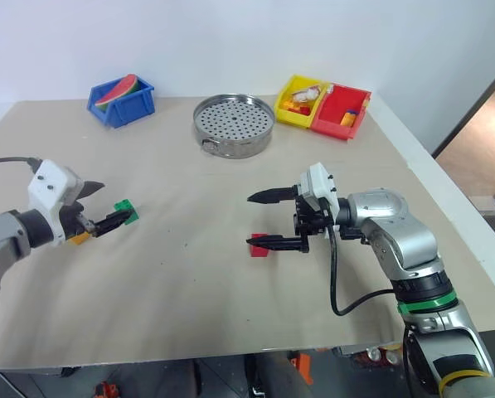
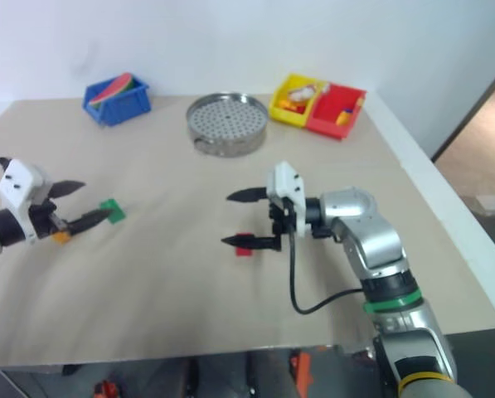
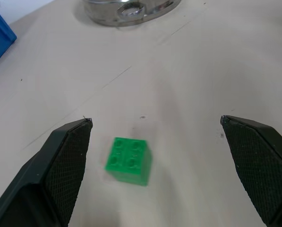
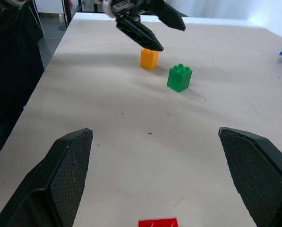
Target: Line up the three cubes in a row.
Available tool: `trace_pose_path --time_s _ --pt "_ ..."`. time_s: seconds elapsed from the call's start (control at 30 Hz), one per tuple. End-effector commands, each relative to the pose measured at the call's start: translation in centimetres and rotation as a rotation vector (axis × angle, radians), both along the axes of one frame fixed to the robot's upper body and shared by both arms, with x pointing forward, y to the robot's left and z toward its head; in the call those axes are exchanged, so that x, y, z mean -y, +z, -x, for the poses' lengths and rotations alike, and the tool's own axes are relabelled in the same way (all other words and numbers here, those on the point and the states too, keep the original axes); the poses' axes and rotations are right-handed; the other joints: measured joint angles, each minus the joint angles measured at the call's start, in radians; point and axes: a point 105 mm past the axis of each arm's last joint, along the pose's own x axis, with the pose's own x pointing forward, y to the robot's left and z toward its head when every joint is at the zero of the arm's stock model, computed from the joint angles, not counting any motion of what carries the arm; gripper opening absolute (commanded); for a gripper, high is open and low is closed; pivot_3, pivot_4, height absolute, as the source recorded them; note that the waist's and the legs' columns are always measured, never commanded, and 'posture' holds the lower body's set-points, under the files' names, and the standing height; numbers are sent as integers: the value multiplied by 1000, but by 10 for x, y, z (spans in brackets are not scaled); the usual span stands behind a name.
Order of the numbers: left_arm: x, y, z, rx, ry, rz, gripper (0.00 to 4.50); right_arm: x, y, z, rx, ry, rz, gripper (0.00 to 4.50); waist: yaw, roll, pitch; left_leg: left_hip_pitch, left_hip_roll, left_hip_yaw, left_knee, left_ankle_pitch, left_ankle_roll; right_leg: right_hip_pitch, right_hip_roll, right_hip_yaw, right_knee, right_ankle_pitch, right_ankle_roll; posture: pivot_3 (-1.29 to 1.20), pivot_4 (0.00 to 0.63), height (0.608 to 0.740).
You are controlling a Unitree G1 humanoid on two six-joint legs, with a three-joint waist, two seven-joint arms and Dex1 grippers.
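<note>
Both end effectors gape empty; your red cube [image 1: 259, 247] looks light, rigid, slick, so pinch its flat sides squarely.

bare table [image 1: 189, 282] lies between the green cube [image 1: 126, 211] and red cube [image 1: 259, 246]; the steamer tray [image 1: 233, 124] and bins [image 1: 327, 106] stand well back along the far edge.
</note>
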Motion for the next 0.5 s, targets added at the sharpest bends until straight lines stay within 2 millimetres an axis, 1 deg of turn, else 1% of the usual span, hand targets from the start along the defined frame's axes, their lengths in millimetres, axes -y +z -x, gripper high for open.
trace_pose_path --time_s 0.03,0.17,0.23,0.5 --pt "0 1 -7 -60 -50 -24 4500 -4 8 1 70 6 -7 4432 0 0 0 -1 0 0 0 0 0 0 0 0 0 0 0 0 150 740" --pt "-5 -7 -17 -143 -58 -36 4500 -5 7 -1 91 -13 3 4432 0 0 0 -1 0 0 0 0 0 0 0 0 -1 0 0 0 150 740" --pt "-6 -5 -23 -152 -55 -14 4500 -4 6 -3 98 -25 7 4432 0 0 0 -1 0 0 0 0 0 -1 0 0 -1 0 0 0 150 740" --pt "-10 -6 -36 -179 -63 -42 4500 4 1 -3 102 -65 27 4432 1 0 0 -2 0 0 0 0 0 -1 0 0 0 0 0 0 150 740"
